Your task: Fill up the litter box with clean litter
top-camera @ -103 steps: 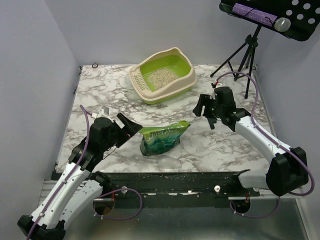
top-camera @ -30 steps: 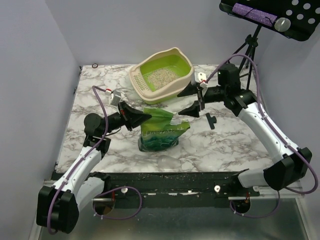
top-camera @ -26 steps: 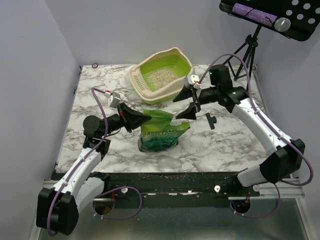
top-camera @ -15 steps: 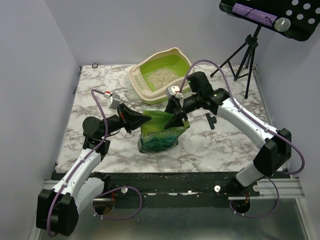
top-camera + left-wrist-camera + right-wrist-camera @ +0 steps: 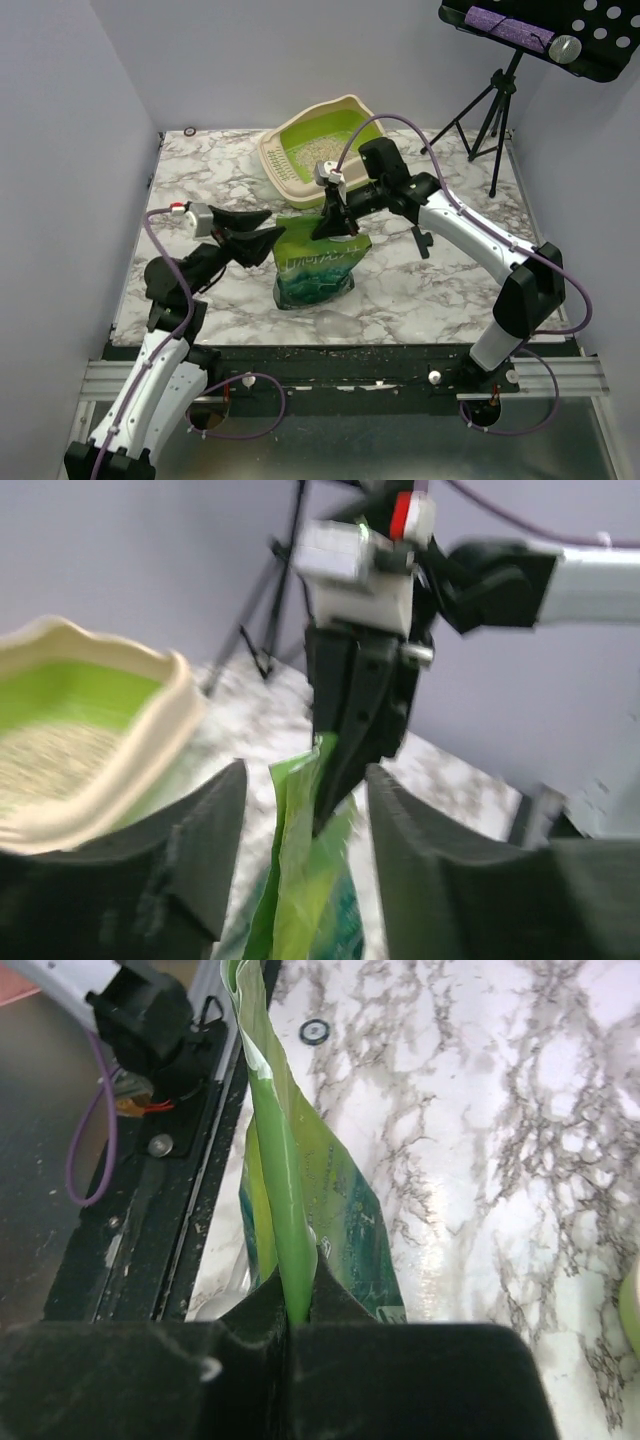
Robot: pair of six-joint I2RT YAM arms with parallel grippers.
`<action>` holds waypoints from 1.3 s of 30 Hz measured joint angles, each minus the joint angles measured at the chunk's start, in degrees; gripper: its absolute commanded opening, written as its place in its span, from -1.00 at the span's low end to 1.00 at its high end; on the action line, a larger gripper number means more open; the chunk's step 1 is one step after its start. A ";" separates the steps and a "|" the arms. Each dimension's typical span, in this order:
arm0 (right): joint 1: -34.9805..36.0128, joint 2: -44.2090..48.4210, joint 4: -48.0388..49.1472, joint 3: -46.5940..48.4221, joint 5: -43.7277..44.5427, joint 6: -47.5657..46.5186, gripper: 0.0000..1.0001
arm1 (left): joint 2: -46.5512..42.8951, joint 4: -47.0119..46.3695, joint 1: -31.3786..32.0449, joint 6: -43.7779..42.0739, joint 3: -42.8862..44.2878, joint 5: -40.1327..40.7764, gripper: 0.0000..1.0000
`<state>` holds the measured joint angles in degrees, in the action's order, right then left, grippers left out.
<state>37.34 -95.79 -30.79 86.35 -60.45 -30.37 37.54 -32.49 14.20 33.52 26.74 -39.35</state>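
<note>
The white-and-grey marble-patterned table point(image 5: 450, 285) fills most of the overhead view. From its lower edge 2 white-and-black arms reach in, the left arm point(image 5: 150, 370) at lower left and the right arm point(image 5: 470, 235) curving in from lower right. A black perforated music stand point(image 5: 540, 35) on a tripod sits in the upper right corner.

The rounded-rectangular litter box point(image 5: 275, 160), lime-green inside with a beige raised rim and a slotted section at its left end, lies in the upper centre of the table. A patch of pale grey-beige granular litter point(image 5: 318, 148) lies inside it.

Just below the box, near the centre, a green printed plastic bag point(image 5: 315, 268) stands upright.

The right gripper point(image 5: 335, 230) points down at the bag's top, and its wrist view shows both fingers pressed together on the bag's upper edge. The left gripper point(image 5: 275, 223) sits just left of the bag, its 2 fingers point(image 5: 200, 860) spread apart. I cannot tell whether they touch the plastic.
</note>
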 measured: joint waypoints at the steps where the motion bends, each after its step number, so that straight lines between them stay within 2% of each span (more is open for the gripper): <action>1: 0.00 0.11 1.57 -0.31 1.05 1.55 -0.99 | -2.01 1.77 0.00 -1.77 0.57 2.99 0.38; 5: 0.28 0.28 6.49 -0.37 6.08 7.21 -0.99 | -9.14 7.02 0.00 -7.87 1.86 14.82 0.43; 11: 2.43 0.81 10.34 -0.17 13.66 12.31 -0.99 | -10.49 12.94 0.00 -12.17 1.90 24.57 0.43; 28: 8.07 1.51 10.05 4.07 30.23 16.00 -0.99 | -8.85 18.14 0.00 -13.88 2.82 28.37 0.42; 38: 8.85 0.28 11.39 3.63 32.83 20.55 -0.99 | -8.31 18.51 0.00 -13.84 2.82 28.39 0.43; 39: 8.87 0.13 11.67 3.61 32.79 20.83 -0.89 | -8.26 18.51 0.00 -13.84 2.82 28.39 0.43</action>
<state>46.22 -95.66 -19.11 89.95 -27.66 -9.54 29.28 -13.98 14.20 19.68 29.56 -10.96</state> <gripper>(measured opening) 0.013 0.711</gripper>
